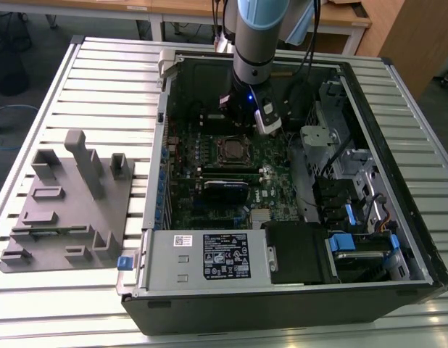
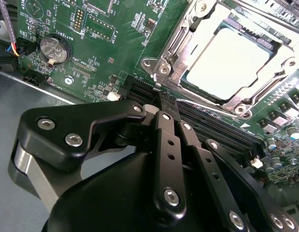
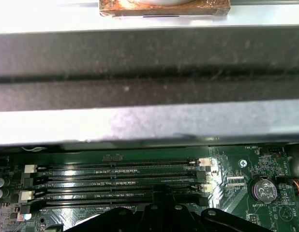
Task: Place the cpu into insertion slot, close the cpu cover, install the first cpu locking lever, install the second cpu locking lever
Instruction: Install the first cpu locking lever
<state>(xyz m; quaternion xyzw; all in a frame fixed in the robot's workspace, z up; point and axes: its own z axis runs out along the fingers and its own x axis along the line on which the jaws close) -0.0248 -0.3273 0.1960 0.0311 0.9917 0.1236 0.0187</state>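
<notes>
In the exterior view, starting from its left, a grey fixture with upright posts lies on the slatted bench. It is close beside the open computer case, with a narrow strip of bare slats between the two. Inside the case, a green circuit board takes up the half toward the exterior view's left, and the cpu sits near the board's middle. The arm comes down over the board's far edge, close to the far wall of the case. On the exterior view's right, a metal drive cage and cables crowd in, leaving only a narrow lane beside the arm.

In the second wrist view a round coin battery sits on the board with open green board around it. The end effector has its fingers drawn narrow, tips together, and holds nothing. It hangs over the long black memory slots, just beside the nearest corner of the socket frame and apart from it. Past it, the cpu lies flat in the insertion slot, its pale metal top showing through the window of the cpu cover, which lies down around the chip's edges.

In the first wrist view the memory slots run along the board's edge under a grey case wall.
</notes>
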